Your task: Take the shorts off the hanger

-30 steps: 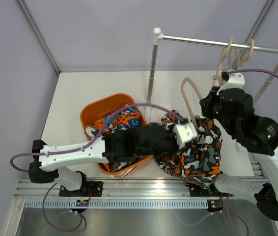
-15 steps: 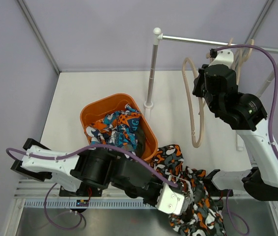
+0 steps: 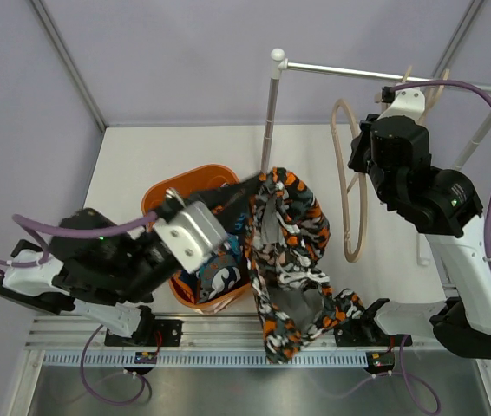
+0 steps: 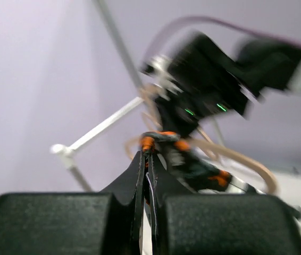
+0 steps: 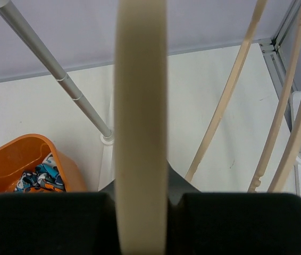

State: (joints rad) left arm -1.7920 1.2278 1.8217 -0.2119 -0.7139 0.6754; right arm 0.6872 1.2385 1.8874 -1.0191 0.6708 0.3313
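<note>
My left gripper (image 3: 250,184) is shut on the orange-black-white blotch shorts (image 3: 284,251), held up beside the basket; the cloth hangs down toward the front edge. In the left wrist view the fingertips (image 4: 149,159) pinch the shorts' (image 4: 164,143) edge. My right gripper (image 3: 360,160) is shut on a bare beige hanger (image 3: 352,186), held upright below the rail; the hanger (image 5: 140,106) runs between its jaws (image 5: 140,186). The blue-orange-white swirl shorts (image 3: 219,276) lie in the orange basket, also seen from the right wrist (image 5: 39,178). The olive-green shorts are out of view.
The orange basket (image 3: 160,195) stands left of the rack pole (image 3: 269,113). The rail (image 3: 341,71) carries more beige hangers (image 3: 419,91), which also show in the right wrist view (image 5: 230,90). The rack's right foot (image 3: 423,256) is behind my right arm.
My left gripper swung from low at the front edge up and left, above the basket's right side, carrying the blotch shorts. The right arm and hanger barely moved.
</note>
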